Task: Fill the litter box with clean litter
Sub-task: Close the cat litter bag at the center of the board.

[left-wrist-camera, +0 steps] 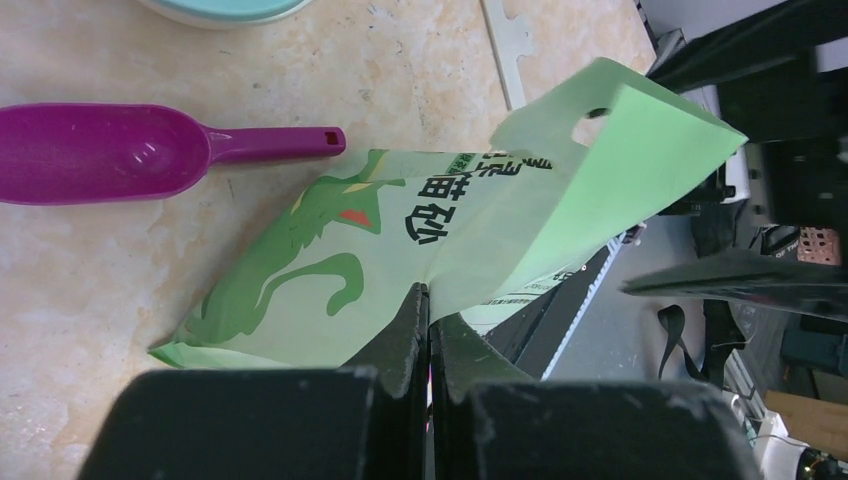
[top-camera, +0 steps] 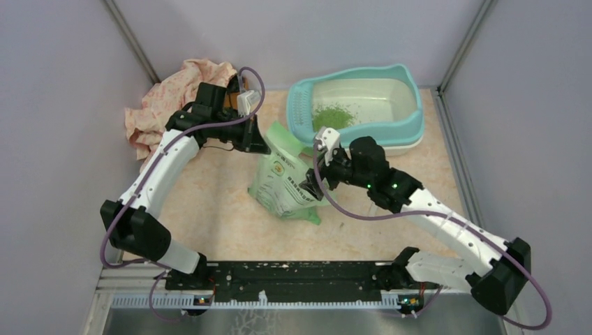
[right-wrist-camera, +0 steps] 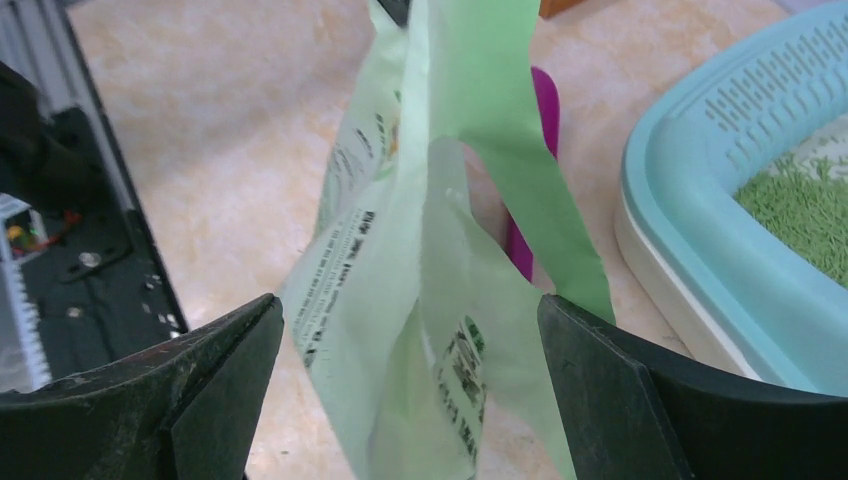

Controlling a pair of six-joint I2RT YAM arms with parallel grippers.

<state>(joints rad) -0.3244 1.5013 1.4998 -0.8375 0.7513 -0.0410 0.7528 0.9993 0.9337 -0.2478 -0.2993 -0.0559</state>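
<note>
The litter box [top-camera: 412, 118] with teal rim and cream basin stands at the back right; a small pile of green litter [top-camera: 332, 116] lies at its left end, also in the right wrist view [right-wrist-camera: 800, 205]. The pale green printed bag [top-camera: 285, 180] stands upright in the middle of the table. My left gripper [left-wrist-camera: 430, 300] is shut on the bag's upper edge [left-wrist-camera: 480, 250]. My right gripper [right-wrist-camera: 410, 320] is open, its jaws either side of the bag's open top [right-wrist-camera: 430, 260] without touching. A purple scoop [left-wrist-camera: 120, 152] lies on the table beside the bag.
A pink patterned cloth [top-camera: 167, 105] is bunched at the back left. The litter box rim [right-wrist-camera: 700, 240] is close behind my right gripper. Grey walls enclose the table on three sides.
</note>
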